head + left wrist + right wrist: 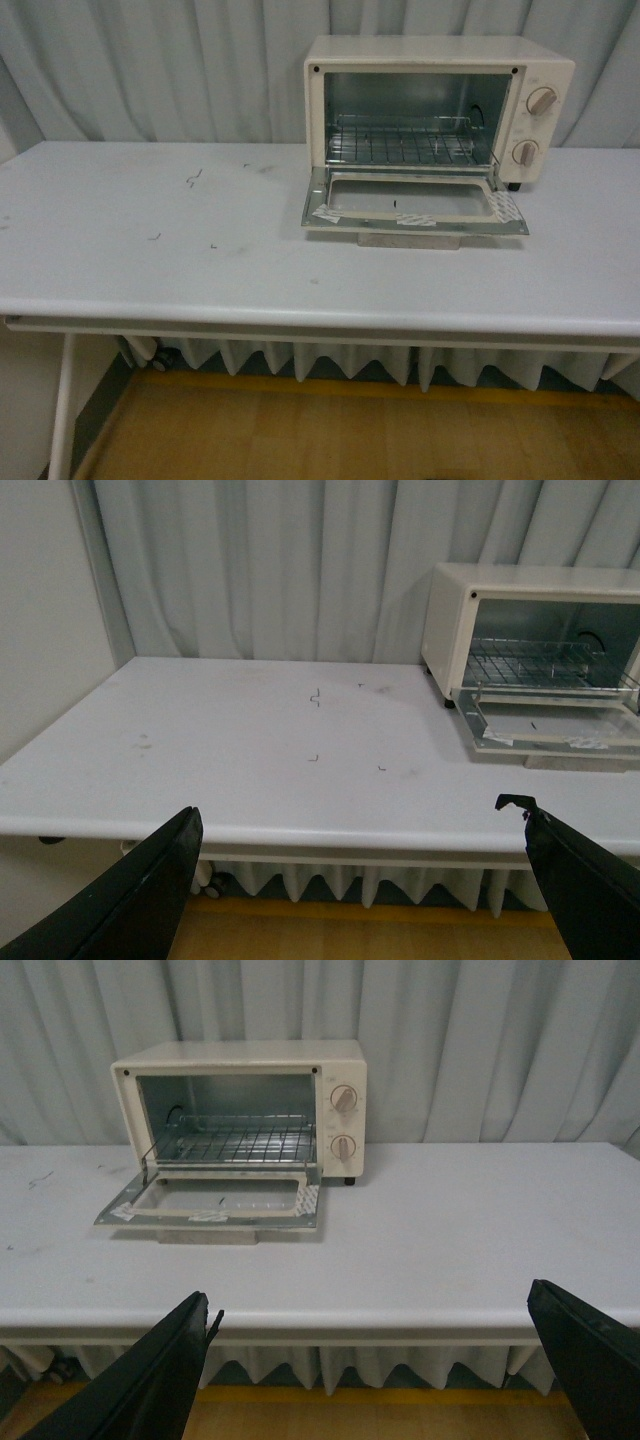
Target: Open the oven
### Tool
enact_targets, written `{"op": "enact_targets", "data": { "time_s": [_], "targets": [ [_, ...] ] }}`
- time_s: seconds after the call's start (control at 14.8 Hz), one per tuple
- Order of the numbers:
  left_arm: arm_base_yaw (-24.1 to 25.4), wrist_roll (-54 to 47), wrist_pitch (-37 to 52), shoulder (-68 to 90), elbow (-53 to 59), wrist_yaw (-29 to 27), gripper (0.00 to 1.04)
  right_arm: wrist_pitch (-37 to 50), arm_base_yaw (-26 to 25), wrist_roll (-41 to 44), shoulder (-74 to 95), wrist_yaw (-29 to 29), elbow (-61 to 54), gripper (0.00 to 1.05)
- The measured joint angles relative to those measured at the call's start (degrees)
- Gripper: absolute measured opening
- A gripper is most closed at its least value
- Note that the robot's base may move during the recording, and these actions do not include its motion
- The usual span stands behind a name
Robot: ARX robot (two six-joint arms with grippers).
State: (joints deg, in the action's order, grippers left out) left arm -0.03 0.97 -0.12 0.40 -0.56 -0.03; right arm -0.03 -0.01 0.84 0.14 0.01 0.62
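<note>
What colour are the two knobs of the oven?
The knobs are beige on the cream oven; right wrist view shows them best.

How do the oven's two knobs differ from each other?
The upper knob sits above the lower knob on the oven panel. In the front view, the upper knob's grip bar slants; the lower knob's stands nearly upright. Both are round, beige, similar in size.

Bare table [200, 250] left of the oven's [440, 60] lowered door [415, 208].
</note>
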Motion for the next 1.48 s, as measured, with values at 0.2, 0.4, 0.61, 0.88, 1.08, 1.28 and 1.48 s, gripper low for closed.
{"op": "enact_targets", "data": {
  "time_s": [0.2, 0.4, 0.61, 0.88, 1.08, 1.28, 1.48],
  "targets": [
    [0.0, 0.0, -0.07, 0.0, 0.0, 0.02, 0.98, -0.17, 0.0, 0.0, 0.0, -0.02, 0.0, 0.98],
    [0.0, 0.0, -0.04, 0.0, 0.0, 0.02, 0.98, -0.15, 0.0, 0.0, 0.0, 0.02, 0.0, 0.98],
    [0.0, -0.07, -0.09, 0.0, 0.0, 0.04, 0.98, -0.2, 0.0, 0.0, 0.0, -0.02, 0.0, 0.98],
    [0.0, -0.09, -0.02, 0.0, 0.0, 0.0, 0.98, -0.17, 0.0, 0.0, 0.0, -0.02, 0.0, 0.98],
    [0.0, -0.13, -0.07, 0.0, 0.0, 0.0, 0.98, -0.13, 0.0, 0.0, 0.0, -0.04, 0.0, 0.98],
    [0.0, -0.15, -0.07, 0.0, 0.0, 0.07, 0.98, -0.15, 0.0, 0.0, 0.0, 0.0, 0.0, 0.98],
    [0.0, -0.17, -0.35, 0.0, 0.0, 0.09, 0.98, -0.39, 0.0, 0.0, 0.0, 0.07, 0.0, 0.98]
  ]
}}
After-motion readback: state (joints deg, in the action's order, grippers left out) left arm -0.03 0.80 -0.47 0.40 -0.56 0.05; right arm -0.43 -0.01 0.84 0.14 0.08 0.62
